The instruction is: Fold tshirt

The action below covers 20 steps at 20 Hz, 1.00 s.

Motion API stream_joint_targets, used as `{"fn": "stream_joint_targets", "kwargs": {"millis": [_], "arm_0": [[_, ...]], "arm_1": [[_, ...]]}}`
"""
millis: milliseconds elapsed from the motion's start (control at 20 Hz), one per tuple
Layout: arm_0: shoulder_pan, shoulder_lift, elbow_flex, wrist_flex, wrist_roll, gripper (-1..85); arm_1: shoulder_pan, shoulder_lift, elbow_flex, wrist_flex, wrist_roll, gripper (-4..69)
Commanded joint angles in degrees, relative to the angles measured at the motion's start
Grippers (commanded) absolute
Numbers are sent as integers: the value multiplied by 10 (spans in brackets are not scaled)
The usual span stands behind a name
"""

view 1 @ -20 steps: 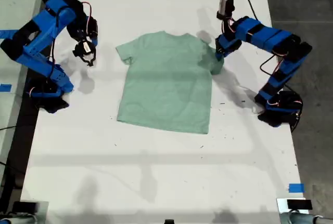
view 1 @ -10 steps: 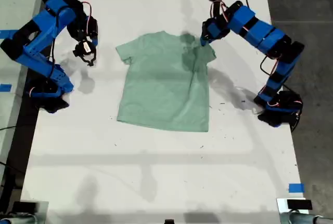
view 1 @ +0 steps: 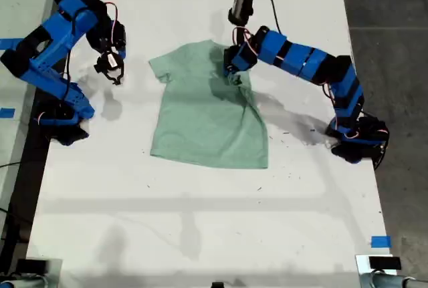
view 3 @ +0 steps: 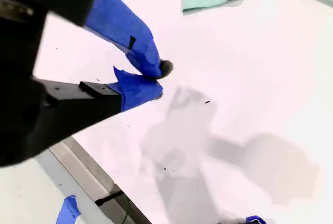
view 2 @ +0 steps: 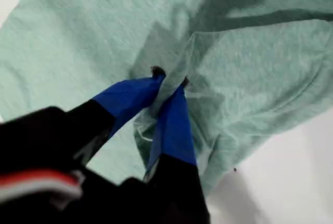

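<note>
While the first pincer (view 2: pixel 169 81) is clamped on a pinch of the tshirt (view 1: pixel 207 111), you are carrying one sleeve side across the body of the garment. The tshirt lies on the white table (view 1: pixel 200 234), in the far half, between the two arms and nearer the far edge than the near one. In the exterior view the first arm reaches in from the right, its pincer (view 1: pixel 232 67) over the upper chest just below the neck, with the lifted cloth trailing a ridge down toward the hem.

Your second pincer (view 3: pixel 156 81) hangs over bare table beside the other sleeve, its jaws together on nothing; the exterior view shows it (view 1: pixel 110 67) well clear of the cloth.

To do this fold well, I judge you should keep the clamp firm and travel low, so the raised flap drapes and does not drag the whole shirt sideways. Aim for a crease running straight from shoulder to hem, parallel to the shirt's long side; for now the ridge looks slanted, so carry the sleeve no further than the midline. Lower until the cloth rests flat before you let go, then lift straight up so the jaws do not snag. Leave the second pincer where it is; it could pin the opposite sleeve if the shirt starts to slide.
</note>
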Motion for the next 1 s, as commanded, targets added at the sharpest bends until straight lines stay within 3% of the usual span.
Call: {"fn": "stream_joint_targets", "kwargs": {"millis": [0,100,350,950], "arm_0": [[18,21,-4,-4,-6,4],[23,21,-4,-5,-9,4],[25,21,-1,-8,-10,6],[23,12,-3,-18,-14,11]], "arm_1": [[-18,-19,-44,-73,25,53],[-20,-62,-60,-83,27,285],[-19,-62,-53,-37,36,231],[5,301,84,113,-6,161]]}}
